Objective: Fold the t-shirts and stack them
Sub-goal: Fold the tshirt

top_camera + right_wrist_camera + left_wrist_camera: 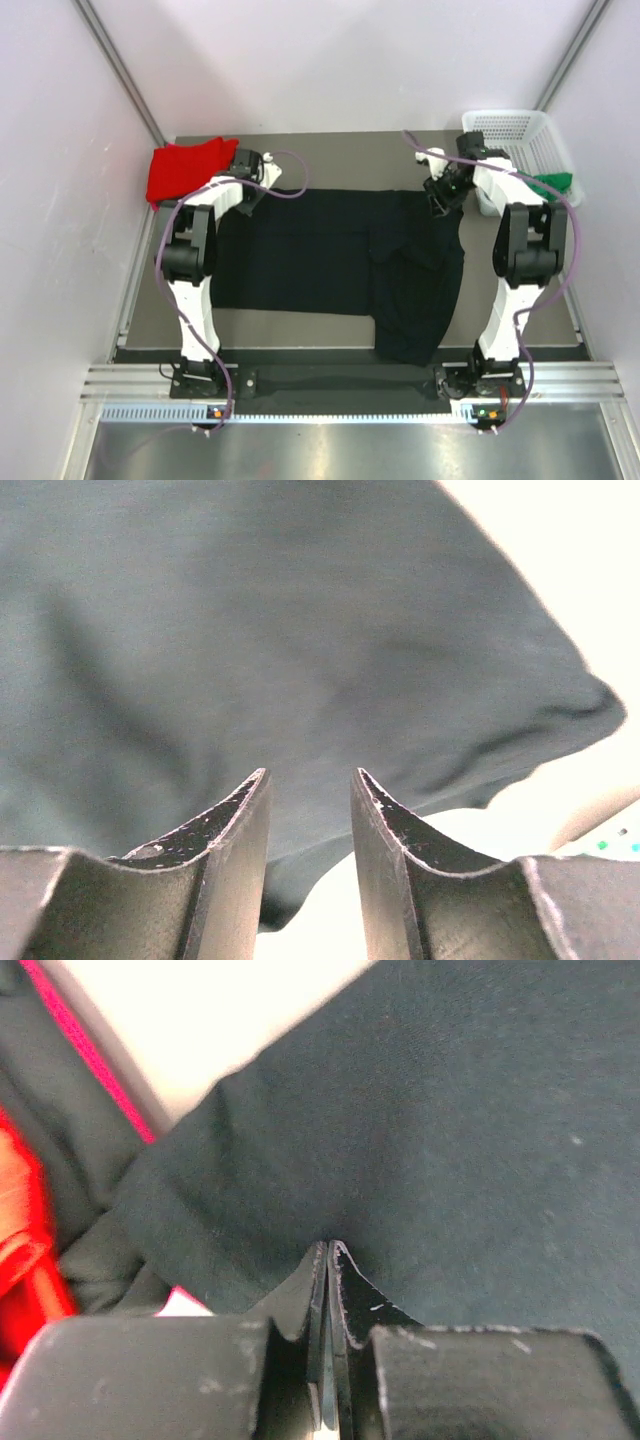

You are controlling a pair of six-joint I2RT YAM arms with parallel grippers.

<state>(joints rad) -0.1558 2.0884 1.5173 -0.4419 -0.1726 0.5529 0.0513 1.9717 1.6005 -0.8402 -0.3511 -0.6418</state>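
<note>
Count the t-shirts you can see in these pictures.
3. The black t-shirt lies spread across the table's middle; the red t-shirt is folded at the far left corner; the green t-shirt shows at the white basket, far right. Others may be hidden.

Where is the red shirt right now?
In the top view, the red shirt lies folded at the far left corner of the table, by the left wall, just left of the black shirt.
</note>
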